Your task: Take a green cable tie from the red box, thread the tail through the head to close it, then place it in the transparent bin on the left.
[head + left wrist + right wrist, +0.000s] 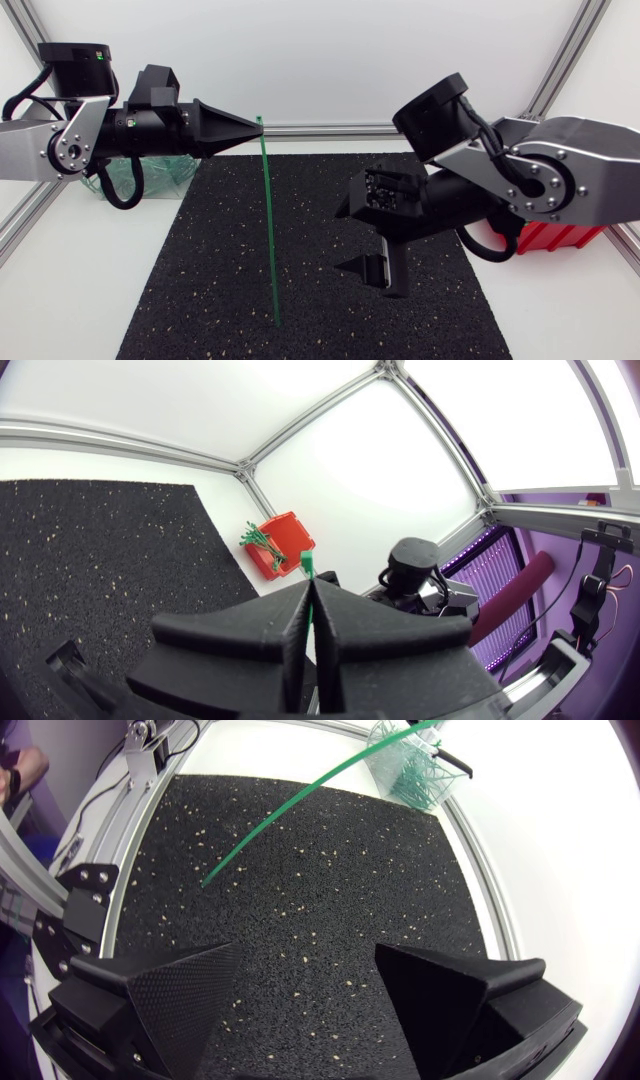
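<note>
- Left fingers (240, 632): nearest the left wrist camera. They are pressed together with no gap showing, clamped from both sides on the top end of the green cable tie (268, 220). Only a short green stub shows past their tips.
- Judged reason for this hold: pinching one end leaves the rest of the strap free and presented to the other arm, as threading requires.
- Cable tie: in the head view it hangs almost upright from the upper centre of the frame to the lower centre. It is straight and unlooped. Its lower tip is over the black mat (200, 270); contact with the mat cannot be confirmed.
- Right fingers (180, 1000): spread wide, with nothing between them and touching nothing. In the head view they point left, right of centre, well apart from the tie.
- Judged reason: they are open in readiness to take the free tail.
- Red box (545, 238): at the right edge of the head view, mostly hidden behind the right arm. The left wrist view shows spare ties (258, 538) in it.
- Transparent bin (165, 175): upper left of the head view, behind the left arm, at the mat's far corner on the white surface (60, 300). It holds binned ties (415, 782).
- Status, as judged: the tie has been drawn from the box but is not yet closed or binned.
</note>
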`<state>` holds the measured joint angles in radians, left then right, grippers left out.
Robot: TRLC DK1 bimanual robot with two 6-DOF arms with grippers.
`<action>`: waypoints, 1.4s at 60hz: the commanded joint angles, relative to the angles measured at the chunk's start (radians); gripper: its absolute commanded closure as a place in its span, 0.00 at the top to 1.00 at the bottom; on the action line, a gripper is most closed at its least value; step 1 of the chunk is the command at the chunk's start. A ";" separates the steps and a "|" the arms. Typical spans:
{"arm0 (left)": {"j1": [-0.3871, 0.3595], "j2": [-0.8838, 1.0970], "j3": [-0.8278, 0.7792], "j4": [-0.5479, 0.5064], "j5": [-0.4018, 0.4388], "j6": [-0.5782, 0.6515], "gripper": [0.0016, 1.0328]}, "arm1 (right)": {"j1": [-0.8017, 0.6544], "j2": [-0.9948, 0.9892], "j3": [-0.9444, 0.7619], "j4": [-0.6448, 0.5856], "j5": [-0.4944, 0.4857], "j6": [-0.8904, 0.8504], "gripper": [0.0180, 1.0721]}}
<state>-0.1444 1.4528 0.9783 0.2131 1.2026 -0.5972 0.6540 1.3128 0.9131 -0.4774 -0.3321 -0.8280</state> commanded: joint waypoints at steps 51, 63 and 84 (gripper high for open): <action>0.052 0.159 0.229 -0.587 -0.006 0.364 0.03 | 0.309 -0.107 -0.226 0.427 0.559 -0.467 0.95; 0.063 0.190 0.273 -0.609 0.020 0.370 0.03 | 0.349 -0.098 -0.283 0.550 0.581 -0.588 0.95; 0.048 0.215 0.298 -0.659 0.025 0.401 0.03 | 0.394 -0.047 -0.287 0.681 0.504 -0.723 0.95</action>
<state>-0.0929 1.6394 1.2465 -0.4305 1.2087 -0.2237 1.0401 1.2392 0.6388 0.1852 0.1841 -1.5024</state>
